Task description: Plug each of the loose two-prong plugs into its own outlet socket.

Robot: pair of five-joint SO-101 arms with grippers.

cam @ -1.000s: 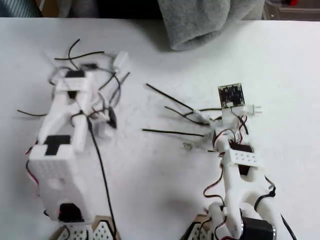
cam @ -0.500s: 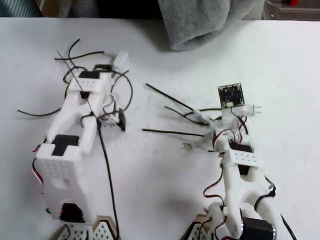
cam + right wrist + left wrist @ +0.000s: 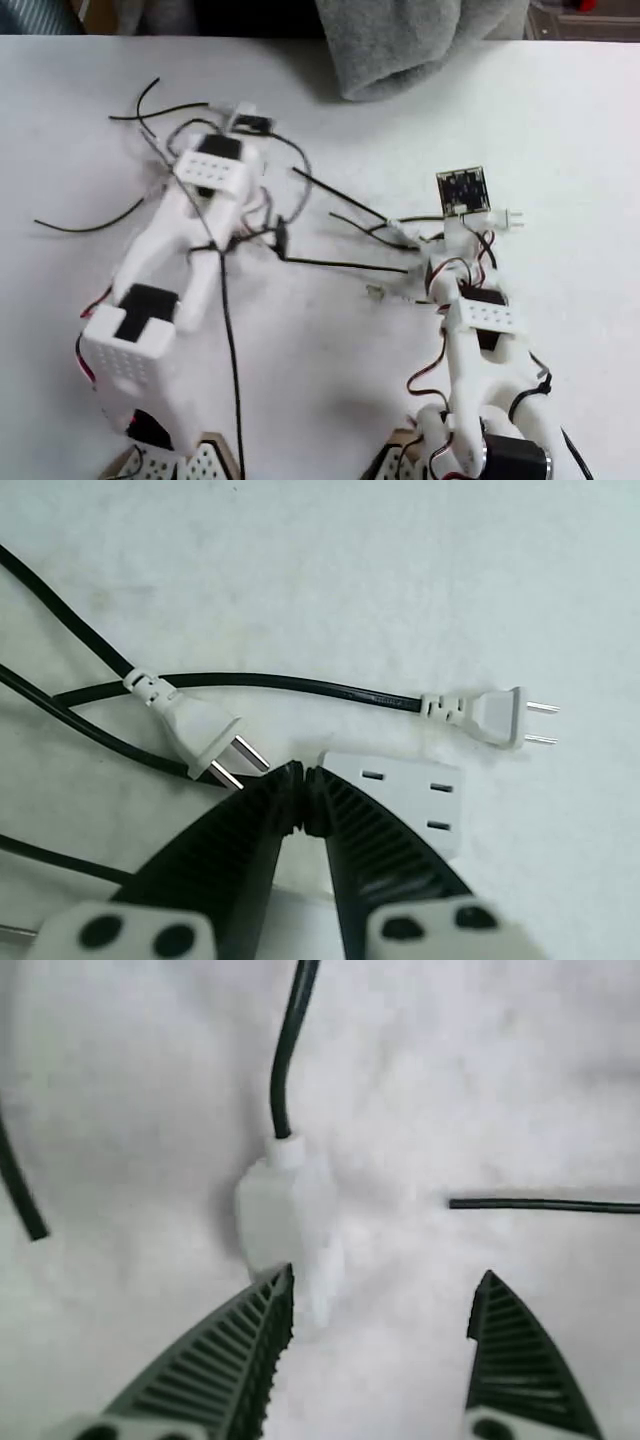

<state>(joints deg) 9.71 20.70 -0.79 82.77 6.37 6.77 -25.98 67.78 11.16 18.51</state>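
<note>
White table (image 3: 560,120), grey cloth (image 3: 400,40) draped over its far edge, dark behind

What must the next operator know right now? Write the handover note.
Left pincer: open above the table, with a white cord-end piece beside one fingertip. Whether it is a plug or a socket is unclear.
Right pincer: shut, nothing visible between its tips, right at the socket block.
Near plug: loose, prongs toward the right pincer's tips.
Far plug: loose, prongs pointing away from the block.
Done: nothing plugged in; the block's visible slots are empty.
Left: grasp each plug and seat it in its own socket.
</note>
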